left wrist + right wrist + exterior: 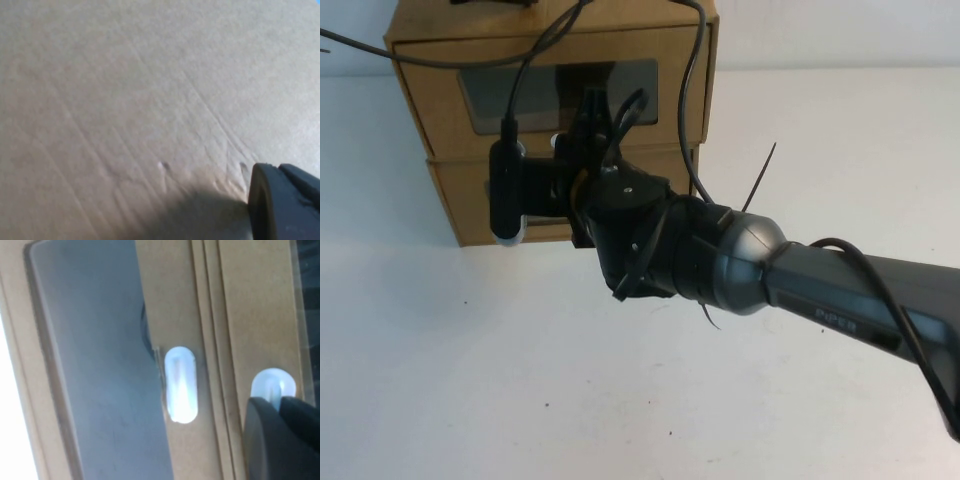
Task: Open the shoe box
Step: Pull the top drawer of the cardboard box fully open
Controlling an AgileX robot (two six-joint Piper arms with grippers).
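Two brown cardboard shoe boxes stand stacked at the table's back, the upper one (435, 100) with a grey window (490, 95) on the lower one (470, 215). My right gripper (592, 112) reaches against their fronts. In the right wrist view the right gripper (280, 407) is shut on a white handle (272, 381) beside the seam between two front panels. A second white handle (180, 385) sits free at the edge of a window (95, 365). Part of my left gripper (282, 200) rests close against bare cardboard (125, 100); the high view does not show it.
The white table (520, 380) spreads in front of the boxes and to their right. My right arm (840, 290) crosses it from the right edge. Black cables (520, 60) hang over the upper box's front.
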